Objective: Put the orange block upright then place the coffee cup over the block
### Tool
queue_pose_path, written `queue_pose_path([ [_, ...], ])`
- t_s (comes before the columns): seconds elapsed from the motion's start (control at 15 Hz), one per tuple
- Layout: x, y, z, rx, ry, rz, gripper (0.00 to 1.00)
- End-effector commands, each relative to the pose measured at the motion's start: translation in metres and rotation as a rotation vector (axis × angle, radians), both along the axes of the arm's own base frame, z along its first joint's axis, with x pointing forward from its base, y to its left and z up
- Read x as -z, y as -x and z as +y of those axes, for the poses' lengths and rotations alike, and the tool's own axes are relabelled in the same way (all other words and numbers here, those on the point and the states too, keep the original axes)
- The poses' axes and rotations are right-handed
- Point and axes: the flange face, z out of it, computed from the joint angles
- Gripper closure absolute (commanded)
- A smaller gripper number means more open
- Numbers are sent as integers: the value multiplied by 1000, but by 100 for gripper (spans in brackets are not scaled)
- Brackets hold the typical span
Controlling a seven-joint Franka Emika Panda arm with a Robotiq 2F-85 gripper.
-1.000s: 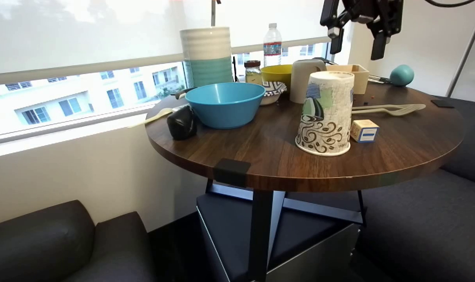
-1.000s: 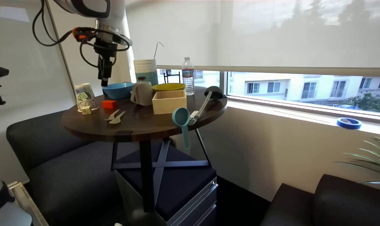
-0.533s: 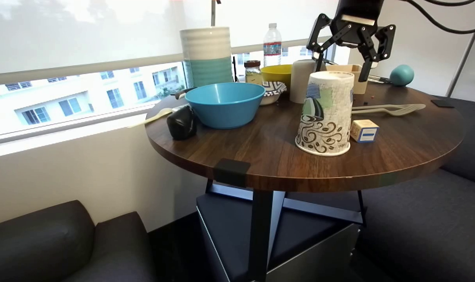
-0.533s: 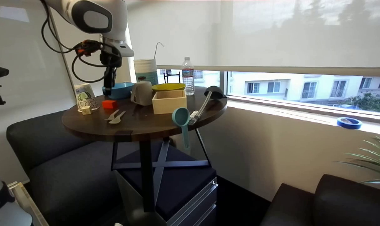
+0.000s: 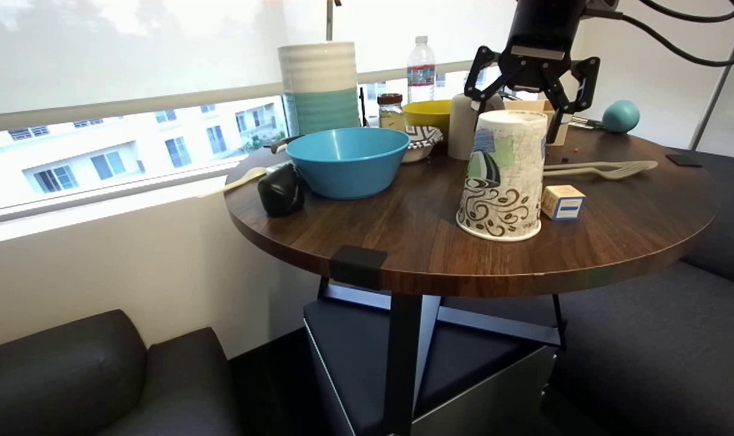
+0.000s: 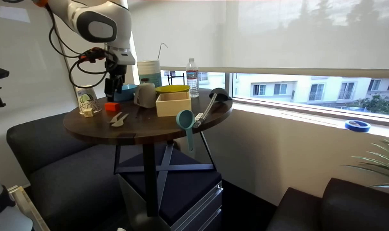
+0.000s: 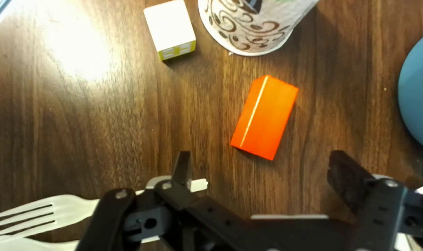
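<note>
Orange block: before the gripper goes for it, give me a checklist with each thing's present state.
1. Open gripper: ok.
2. Full view of block: ok, nothing covers it in the wrist view.
3. Lowered gripper: not ok, it hangs above the block.
4. Gap between cup and block: ok, apart in the wrist view.
5. Mouth-down cup: ok.
6. Clear path past fork: cannot tell, gripper partly hides it.
</note>
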Motion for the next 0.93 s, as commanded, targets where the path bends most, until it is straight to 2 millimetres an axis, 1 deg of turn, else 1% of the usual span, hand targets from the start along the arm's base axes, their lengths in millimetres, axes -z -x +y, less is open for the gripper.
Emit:
queue_pose_path([
  [0.0, 10, -5, 5, 69, -6, 22, 0],
  [0.4, 33, -12, 3, 130, -20, 76, 0],
  [0.67, 42, -15, -6, 166, -77, 91, 0],
  [0.73, 44, -15, -9, 180, -99, 93, 4],
  [0.8, 45, -16, -11, 190, -118, 93, 6],
  [0.87, 45, -16, -13, 201, -141, 94, 11],
])
